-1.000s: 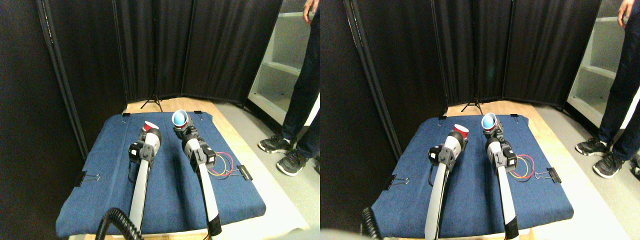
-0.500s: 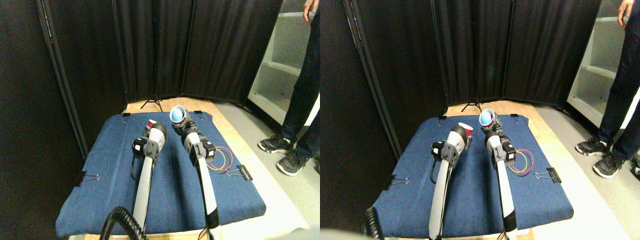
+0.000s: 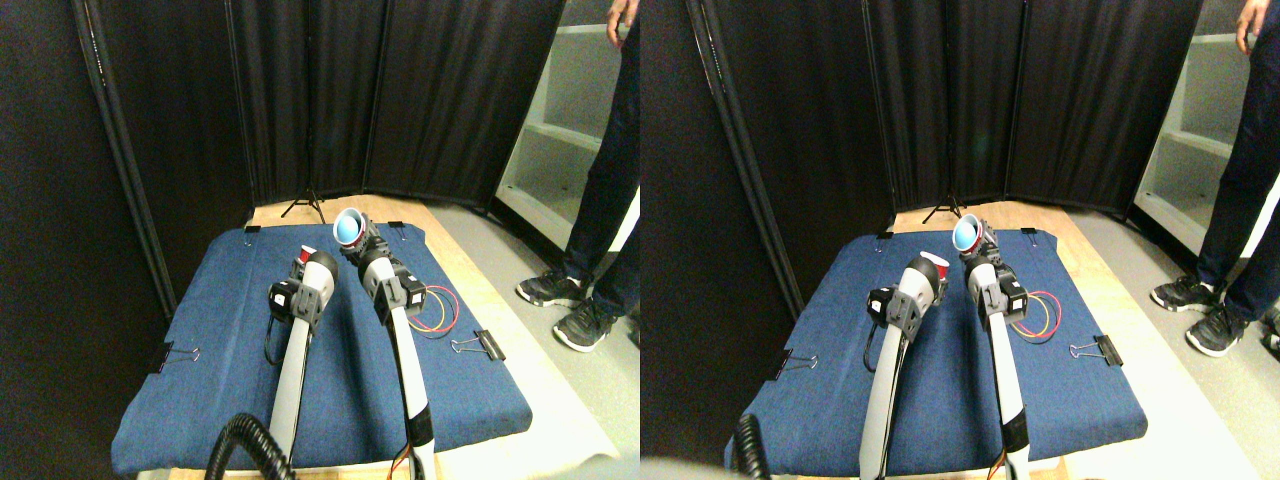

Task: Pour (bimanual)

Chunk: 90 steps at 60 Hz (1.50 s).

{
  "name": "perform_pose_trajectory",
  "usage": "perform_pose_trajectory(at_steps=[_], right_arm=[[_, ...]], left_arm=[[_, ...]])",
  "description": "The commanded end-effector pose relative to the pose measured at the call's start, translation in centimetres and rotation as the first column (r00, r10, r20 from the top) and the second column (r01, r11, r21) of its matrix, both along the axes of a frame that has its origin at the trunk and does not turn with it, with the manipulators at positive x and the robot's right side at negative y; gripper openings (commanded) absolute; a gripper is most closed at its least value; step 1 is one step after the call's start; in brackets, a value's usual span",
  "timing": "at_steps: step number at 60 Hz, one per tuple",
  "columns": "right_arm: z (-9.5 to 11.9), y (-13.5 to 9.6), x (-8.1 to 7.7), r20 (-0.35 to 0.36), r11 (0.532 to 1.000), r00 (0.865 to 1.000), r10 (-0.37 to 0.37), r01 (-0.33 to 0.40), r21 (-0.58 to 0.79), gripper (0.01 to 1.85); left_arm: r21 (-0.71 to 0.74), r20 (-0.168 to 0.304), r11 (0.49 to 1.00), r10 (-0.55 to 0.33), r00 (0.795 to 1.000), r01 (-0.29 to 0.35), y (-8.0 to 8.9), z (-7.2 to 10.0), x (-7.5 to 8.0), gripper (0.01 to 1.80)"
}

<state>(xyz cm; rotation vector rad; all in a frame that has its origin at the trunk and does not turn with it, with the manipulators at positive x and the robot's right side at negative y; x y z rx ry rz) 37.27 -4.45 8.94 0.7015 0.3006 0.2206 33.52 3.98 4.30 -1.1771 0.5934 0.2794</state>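
Gripping a tilted blue plastic cup, the right gripper (image 3: 360, 243) holds it at one o'clock of the small red plastic cup (image 3: 303, 255). Mostly hidden behind the left gripper (image 3: 305, 262), the red cup sits above the blue denim-covered pad (image 3: 200, 330); that gripper's grasp cannot be told.

Matt blue cloth (image 3: 200, 330) over pale wood tabletop (image 3: 470, 265), smooth glossy plastic blue cup (image 3: 348, 226), dark fabric screens (image 3: 300, 100)

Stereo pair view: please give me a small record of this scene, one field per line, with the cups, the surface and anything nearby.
blue cup: raised at the right manipulator's end, tilted, mouth toward the camera
red cup: at the left manipulator's end, mostly hidden behind it
surface: blue cloth clipped over a table
wire loops: red and yellow, lying on the cloth's right side
binder clip: at the right cloth edge
person: standing at right
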Motion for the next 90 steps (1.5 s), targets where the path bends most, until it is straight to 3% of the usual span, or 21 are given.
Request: perform_pose_trajectory(at_steps=[1,23,37,51,65,70,71,76,80,84,90], right_arm=[[0.9,0.7,0.3,0.044,0.999,0.999,0.014,-0.016,0.03,0.34],[0.7,1.6,0.0,0.058,0.999,0.998,0.02,-0.018,-0.036,0.34],[1.3,2.3,0.0,0.127,0.979,0.986,0.111,-0.087,-0.183,0.34],[1.5,2.5,-0.3,0.15,0.969,0.981,0.124,-0.086,-0.233,0.34],[1.9,2.6,-0.3,0.196,0.943,0.963,0.185,-0.118,-0.311,0.35],[1.9,2.7,-0.4,0.227,0.912,0.946,0.233,-0.132,-0.388,0.35],[1.8,2.7,-0.4,0.25,0.9,0.931,0.266,-0.146,-0.412,0.34],[1.8,2.7,-0.5,0.256,0.893,0.927,0.275,-0.147,-0.426,0.34],[1.9,2.8,-0.6,0.274,0.867,0.909,0.313,-0.156,-0.474,0.33],[1.9,2.8,-0.7,0.265,0.858,0.911,0.316,-0.155,-0.489,0.33],[1.8,2.8,-0.6,0.276,0.844,0.901,0.334,-0.156,-0.513,0.33]], left_arm=[[-0.009,0.029,1.0,0.006,1.0,-0.006,-0.4,0.6,0.0,0.33],[-0.002,0.018,1.0,-0.006,1.0,0.006,-0.9,1.0,-0.4,0.33],[-0.009,0.013,1.0,-0.007,1.0,0.007,-1.2,1.0,-0.5,0.33],[0.005,0.013,1.0,-0.007,1.0,0.007,-0.9,1.0,-0.6,0.33],[0.007,0.018,1.0,0.008,1.0,-0.008,-0.9,0.9,-0.7,0.33],[0.005,0.017,1.0,-0.002,1.0,0.002,-0.7,0.8,-0.6,0.33],[0.008,0.018,1.0,-0.002,1.0,0.002,-0.6,0.8,-0.6,0.33],[0.011,0.019,1.0,-0.004,1.0,0.004,-0.5,0.8,-0.5,0.33],[0.007,0.017,1.0,-0.005,1.0,0.005,-0.5,0.7,-0.3,0.33],[0.011,0.019,1.0,-0.002,1.0,0.001,-0.6,0.7,-0.3,0.33],[0.011,0.02,1.0,0.006,1.0,-0.006,-0.7,0.7,-0.2,0.33]])
